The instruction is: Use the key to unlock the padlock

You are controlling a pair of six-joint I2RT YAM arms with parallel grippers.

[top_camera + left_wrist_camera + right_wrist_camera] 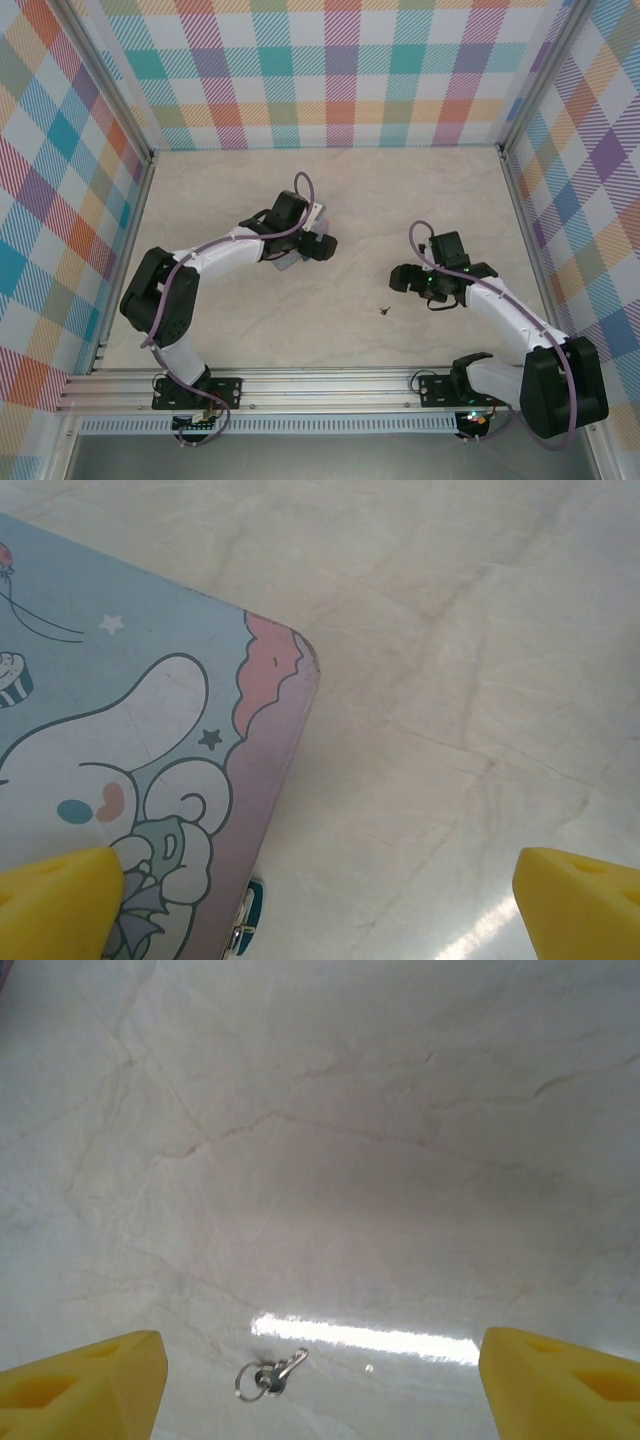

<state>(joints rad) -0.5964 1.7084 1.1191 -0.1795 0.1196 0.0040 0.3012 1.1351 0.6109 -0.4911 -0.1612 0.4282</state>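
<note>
The padlock (pixel 250 912) is a tiny teal body with a silvery clasp, hanging at the side of a light-blue cartoon tin (pixel 130 740). My left gripper (pixel 320 920) hovers open over the tin's corner, one yellow fingertip (pixel 60 900) above the lid and the other over bare table. The key (pixel 270 1374) lies flat on the table with a small ring; from above it is a dark speck (pixel 385 311). My right gripper (pixel 320 1390) stands open above it, with the key nearer its left fingertip (pixel 85 1385). Neither gripper holds anything.
The left gripper (pixel 322 244) covers most of the tin (pixel 285 263) from above. The right gripper (pixel 402 278) sits right of and slightly beyond the key. The pale marble table (pixel 400 200) is walled by checked panels, with a metal rail (pixel 300 385) at the near edge.
</note>
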